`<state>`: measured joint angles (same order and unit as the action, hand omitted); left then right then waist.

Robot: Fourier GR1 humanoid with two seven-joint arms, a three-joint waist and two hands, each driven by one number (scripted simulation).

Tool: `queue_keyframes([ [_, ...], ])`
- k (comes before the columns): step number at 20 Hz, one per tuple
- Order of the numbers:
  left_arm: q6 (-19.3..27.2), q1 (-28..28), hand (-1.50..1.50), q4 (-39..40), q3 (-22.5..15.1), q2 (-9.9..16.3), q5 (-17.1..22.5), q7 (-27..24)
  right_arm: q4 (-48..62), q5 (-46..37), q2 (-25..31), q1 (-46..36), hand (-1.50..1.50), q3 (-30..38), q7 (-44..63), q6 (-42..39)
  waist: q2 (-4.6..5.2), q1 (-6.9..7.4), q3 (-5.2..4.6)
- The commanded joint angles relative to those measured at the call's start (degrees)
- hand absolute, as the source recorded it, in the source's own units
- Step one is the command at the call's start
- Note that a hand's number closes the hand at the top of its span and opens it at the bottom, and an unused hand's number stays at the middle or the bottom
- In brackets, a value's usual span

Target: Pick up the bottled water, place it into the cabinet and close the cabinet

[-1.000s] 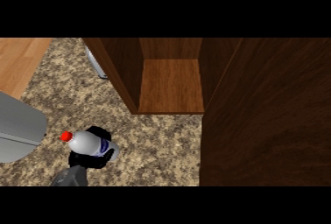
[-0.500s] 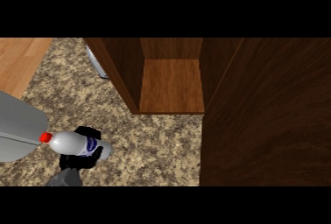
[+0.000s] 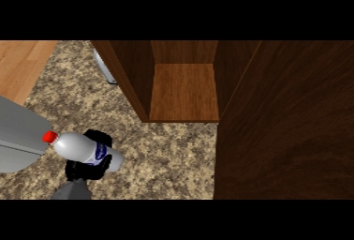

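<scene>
A view from above looks steeply down on a speckled brown and tan stone counter (image 3: 166, 154). One grey forearm comes up from the lower edge at the left and ends in a black hand (image 3: 88, 165). Which of the robot's two hands this is cannot be told with certainty; it shows at the left side of the view. Its fingers are curled round a bottle of water (image 3: 84, 150), so the hand is closed on the bottle and partly hidden beneath it.

The bottle is clear and pale with a blue label band where the hand wraps it. It lies tilted, almost on its side. Its red cap (image 3: 50, 137) points up and to the left of the hand, and its base points down and to the right.

Just left of the hand, touching the view's left edge, is a large grey rounded surface (image 3: 17, 136); the red cap overlaps its edge in the view.

Up and to the right of the hand, well apart from it, stands a dark wooden cabinet (image 3: 183, 91), open, with a lighter brown shelf floor inside. Its wide dark door panel (image 3: 287, 126) fills the area far right of the hand.

Far above the hand, a strip of light wood floor (image 3: 21, 63) shows at the upper left.
</scene>
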<state>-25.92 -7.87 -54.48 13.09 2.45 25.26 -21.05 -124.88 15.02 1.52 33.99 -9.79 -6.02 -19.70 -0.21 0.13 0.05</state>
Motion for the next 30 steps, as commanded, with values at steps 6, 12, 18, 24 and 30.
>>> queue_keyframes([
  [6, 14.7, 3.9, 1.50, -21.0, -11.7, -2.4, 1.2, 9.0, -0.4, 0.3, 0.5, -0.2, -1.50, -1.4, 0.1, -0.1, 0.08, -0.26, -0.03],
  [12, 27.7, -2.1, 1.50, -26.1, -21.2, -2.4, 3.3, 10.8, -0.4, -1.2, -0.6, 1.4, -1.50, -3.8, -0.3, 1.2, 0.04, -0.52, -0.03],
  [18, 37.2, -9.8, 1.50, -21.3, -27.3, -2.4, 1.2, 8.4, -0.5, 2.4, 0.5, -1.9, -1.50, -1.8, 2.0, 1.3, 0.21, -0.66, -0.06],
  [24, 44.3, -21.9, 1.50, -14.7, -27.7, -2.4, -1.1, 10.5, 6.2, -1.5, -0.5, -2.9, -1.50, -2.9, -2.6, 0.9, 0.28, -0.84, -0.04],
  [30, 47.9, -32.4, 1.50, -2.4, -26.9, -2.4, -3.0, 7.7, 5.6, -1.8, -0.6, -1.4, -1.50, -4.5, -3.7, 1.3, 0.37, -1.40, -0.05],
])
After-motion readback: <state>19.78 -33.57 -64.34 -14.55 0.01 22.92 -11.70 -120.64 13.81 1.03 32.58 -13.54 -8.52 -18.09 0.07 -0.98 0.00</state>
